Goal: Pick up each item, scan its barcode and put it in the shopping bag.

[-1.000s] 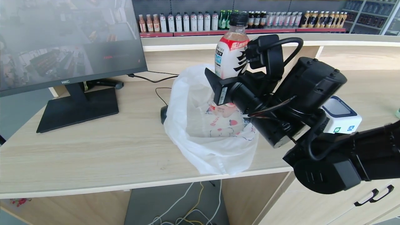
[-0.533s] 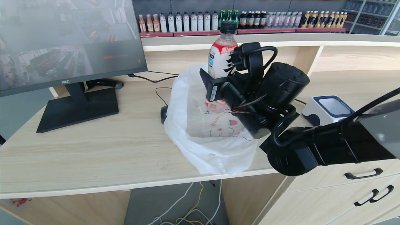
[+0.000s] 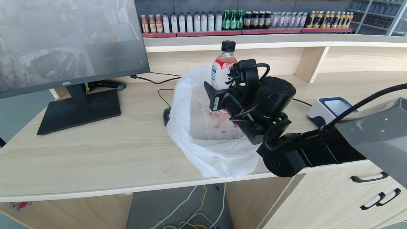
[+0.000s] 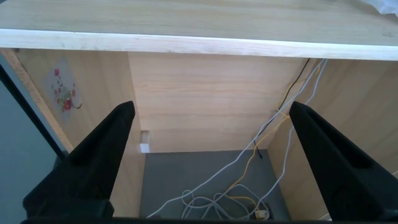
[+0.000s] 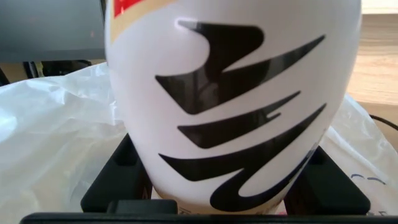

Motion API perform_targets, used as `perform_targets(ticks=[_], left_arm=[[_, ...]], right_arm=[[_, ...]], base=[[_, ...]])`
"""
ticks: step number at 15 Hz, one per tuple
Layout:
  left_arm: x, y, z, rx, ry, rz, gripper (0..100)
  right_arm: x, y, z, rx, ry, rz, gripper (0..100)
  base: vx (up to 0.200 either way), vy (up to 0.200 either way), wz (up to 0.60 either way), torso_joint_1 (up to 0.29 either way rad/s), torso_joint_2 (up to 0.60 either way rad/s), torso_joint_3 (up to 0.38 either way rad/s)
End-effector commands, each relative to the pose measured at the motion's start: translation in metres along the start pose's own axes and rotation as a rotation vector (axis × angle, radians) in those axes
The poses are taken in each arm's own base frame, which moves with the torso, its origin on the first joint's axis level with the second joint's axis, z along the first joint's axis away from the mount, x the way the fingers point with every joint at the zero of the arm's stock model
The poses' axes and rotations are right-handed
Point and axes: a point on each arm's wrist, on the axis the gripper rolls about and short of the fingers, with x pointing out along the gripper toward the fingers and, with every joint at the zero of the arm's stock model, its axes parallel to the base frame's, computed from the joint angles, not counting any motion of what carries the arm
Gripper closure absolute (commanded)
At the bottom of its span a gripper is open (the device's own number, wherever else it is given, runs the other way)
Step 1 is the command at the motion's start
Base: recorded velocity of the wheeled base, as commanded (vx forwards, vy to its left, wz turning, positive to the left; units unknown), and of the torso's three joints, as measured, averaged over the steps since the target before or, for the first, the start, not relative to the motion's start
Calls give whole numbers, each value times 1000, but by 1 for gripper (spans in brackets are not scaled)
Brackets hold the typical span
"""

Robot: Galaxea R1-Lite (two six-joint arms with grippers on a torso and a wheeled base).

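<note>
A drink bottle [image 3: 223, 68] with a black cap and a white, red and black label stands upright in my right gripper [image 3: 222, 95], which is shut on its lower half. The bottle hangs over the open mouth of the white plastic shopping bag [image 3: 203, 140] on the counter, its base inside the rim. In the right wrist view the bottle's label [image 5: 233, 106] is close up between the black fingers [image 5: 115, 180], with the bag [image 5: 56, 130] behind. My left gripper [image 4: 208, 155] is open below the counter edge, holding nothing.
A white and blue barcode scanner [image 3: 330, 109] sits on the wooden counter [image 3: 95, 149] right of the bag. A monitor [image 3: 70, 47] on a black stand is at the left, with a black mouse [image 3: 166, 116] and cables behind the bag. Cables lie under the counter [image 4: 236, 193].
My right arm has carried the bottle away from the scanner side, toward the bag and lower, so its base now sits in the bag's mouth. The scanner has come partly into sight.
</note>
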Motion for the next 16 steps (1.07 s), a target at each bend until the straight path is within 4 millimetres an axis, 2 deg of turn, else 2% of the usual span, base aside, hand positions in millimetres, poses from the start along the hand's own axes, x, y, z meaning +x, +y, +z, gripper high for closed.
perform_targets(ticks=[1,5,16], left_arm=[[0,0,0,0,0,0,0],[0,0,0,0,0,0,0],[0,0,0,0,0,0,0]], right_arm=[[2,-1,-9,-7,17,0,100],[13,-2,-14,-4,-5,-10,100],[15,1,-29,-10,21,-4,100]], base=[[0,0,0,0,0,0],[0,0,0,0,0,0],[0,0,0,0,0,0]])
